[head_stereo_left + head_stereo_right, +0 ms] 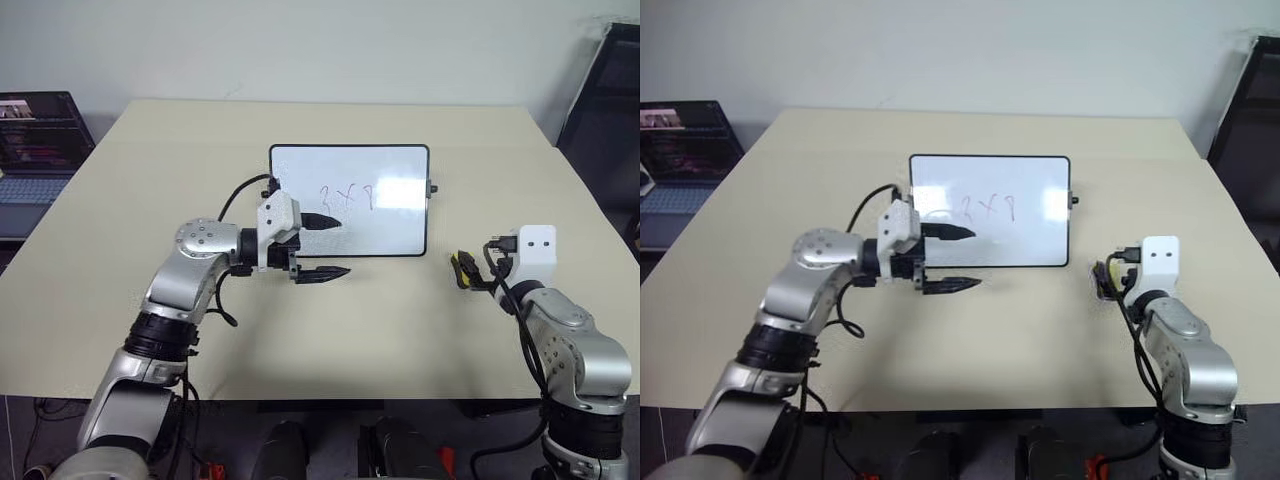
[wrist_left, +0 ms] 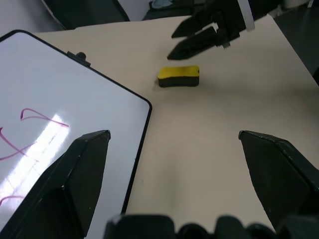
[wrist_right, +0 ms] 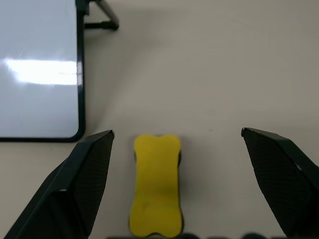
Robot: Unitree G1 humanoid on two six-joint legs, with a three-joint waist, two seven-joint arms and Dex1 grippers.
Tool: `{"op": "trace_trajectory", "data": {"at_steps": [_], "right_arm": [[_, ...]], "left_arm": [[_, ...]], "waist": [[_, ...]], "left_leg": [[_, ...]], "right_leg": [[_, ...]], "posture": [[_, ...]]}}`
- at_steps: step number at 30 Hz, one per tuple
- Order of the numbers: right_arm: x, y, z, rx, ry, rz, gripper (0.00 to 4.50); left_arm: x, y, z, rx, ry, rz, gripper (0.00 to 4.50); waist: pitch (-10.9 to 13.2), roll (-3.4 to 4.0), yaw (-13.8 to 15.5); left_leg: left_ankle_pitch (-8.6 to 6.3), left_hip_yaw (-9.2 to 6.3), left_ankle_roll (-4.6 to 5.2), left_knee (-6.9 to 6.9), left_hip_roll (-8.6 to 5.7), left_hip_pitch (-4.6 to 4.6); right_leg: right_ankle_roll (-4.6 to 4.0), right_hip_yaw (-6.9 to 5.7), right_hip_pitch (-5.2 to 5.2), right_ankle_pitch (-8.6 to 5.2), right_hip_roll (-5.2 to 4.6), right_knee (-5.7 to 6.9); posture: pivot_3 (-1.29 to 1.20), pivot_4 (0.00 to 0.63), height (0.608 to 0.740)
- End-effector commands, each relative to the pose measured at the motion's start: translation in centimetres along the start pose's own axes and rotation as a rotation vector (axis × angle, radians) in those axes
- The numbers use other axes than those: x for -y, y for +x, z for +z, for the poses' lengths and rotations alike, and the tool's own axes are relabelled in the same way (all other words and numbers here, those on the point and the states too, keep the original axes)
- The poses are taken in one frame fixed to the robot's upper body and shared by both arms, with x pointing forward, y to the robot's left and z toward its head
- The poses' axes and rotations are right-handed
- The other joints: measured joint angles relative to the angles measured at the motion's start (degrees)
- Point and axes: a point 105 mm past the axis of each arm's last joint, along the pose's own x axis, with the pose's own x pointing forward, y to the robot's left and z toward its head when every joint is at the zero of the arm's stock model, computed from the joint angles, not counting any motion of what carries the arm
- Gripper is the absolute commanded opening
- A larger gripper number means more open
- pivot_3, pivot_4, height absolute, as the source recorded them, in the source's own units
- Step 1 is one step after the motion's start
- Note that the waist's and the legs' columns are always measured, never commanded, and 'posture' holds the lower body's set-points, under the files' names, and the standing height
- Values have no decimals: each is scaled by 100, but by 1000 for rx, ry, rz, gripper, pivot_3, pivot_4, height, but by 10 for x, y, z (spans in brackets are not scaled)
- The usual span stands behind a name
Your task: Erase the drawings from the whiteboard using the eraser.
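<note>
- The eraser lies flat on the table, yellow side up, just right of the board near its lower right corner, touching nothing.
- The right gripper hangs over the eraser with its fingers spread wide, empty. In the right wrist view the block sits between the fingers but closer to one of them.
- The step in hand looks like the pick-up. To do it well, shift the gripper sideways until the eraser is centred between the fingers, so neither one knocks it away on the way down.
- The fingers already face the block's long sides; close across its narrow width, near the waist, and keep the dark underside level for wiping.
- Come down low enough to grip the sides, not the top edge, or the block may squirt out.
- The left gripper points right, over the board's lower left part, also spread and holding nothing. One finger lies over the board, the other over the table in front of it.
- It could steady the board's frame; a light board may slide under the wipe.
- The drawings sit mid-board, untouched, so the wiping has not begun.
</note>
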Motion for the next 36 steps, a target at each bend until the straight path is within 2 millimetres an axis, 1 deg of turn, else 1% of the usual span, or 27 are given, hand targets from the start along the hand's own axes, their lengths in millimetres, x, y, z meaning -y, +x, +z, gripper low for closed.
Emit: {"op": "trace_trajectory", "data": {"at_steps": [1, 11, 17, 19, 20, 25, 26, 28, 29, 36], "right_arm": [[-4, 2, 7, 17, -12, 20, 4484], [-4, 13, -2, -13, -13, 24, 4484], [-2, 20, -7, -18, -13, -1, 4484], [-1, 21, -8, -20, -10, -5, 4105], [-1, 22, -8, -20, -9, -4, 3847], [-3, 23, -8, -15, -7, -1, 2110], [-3, 23, -8, -15, -7, 0, 1683], [-4, 22, -8, -15, -7, 3, 1052], [-5, 22, -9, -18, -9, 6, 960], [-7, 17, -12, -25, -9, 19, 961]], "left_arm": [[-1, 5, 10, 18, 58, -29, 4500], [-1, 3, 6, 16, 65, -42, 4500], [2, 1, 0, 6, 56, -33, 4500], [3, 1, 1, 4, 56, -31, 4500], [3, 1, 1, 2, 54, -30, 4500], [3, -2, -2, -13, 28, -3, 4500], [2, -3, -2, -16, 17, 13, 4500], [1, -4, -4, -24, 6, 41, 4500], [1, -5, -6, -26, -1, 58, 4500], [3, -8, -9, -21, -56, 156, 4500]], "waist": [[0, 0, -4], [0, 0, -8], [0, 0, -9], [0, 0, -9], [0, 0, -9], [0, 0, -8], [0, 0, -6], [0, 0, -7], [0, 0, -7], [0, 0, -1]], "left_leg": [[0, 0, 0, 1, 0, -2], [0, -4, 0, 4, 1, -5], [0, -5, 0, 5, 1, -4], [0, -5, 0, 5, 1, -5], [0, -5, 0, 5, 1, -5], [0, -5, 0, 6, 2, -5], [0, -6, 0, 6, 2, -5], [0, -7, 0, 6, 2, -5], [0, -7, 0, 6, 2, -5], [0, -14, 0, 7, 3, -6]], "right_leg": [[0, 0, -1, 0, 0, 0], [0, 2, -3, 1, 1, 3], [0, 1, -3, 1, 1, 3], [-1, 1, -3, 1, 1, 3], [-1, 1, -3, 1, 1, 3], [-1, 1, -3, 1, 1, 4], [-1, 1, -3, 1, 1, 4], [-1, 2, -3, 1, 1, 5], [-1, 2, -3, 1, 0, 5], [-1, 3, -2, 2, 0, 6]], "posture": [[0, 150, 740], [0, 150, 740], [0, 150, 740], [0, 150, 740], [0, 150, 740], [0, 150, 740], [0, 150, 740], [0, 150, 740], [0, 150, 740], [0, 150, 740]]}}
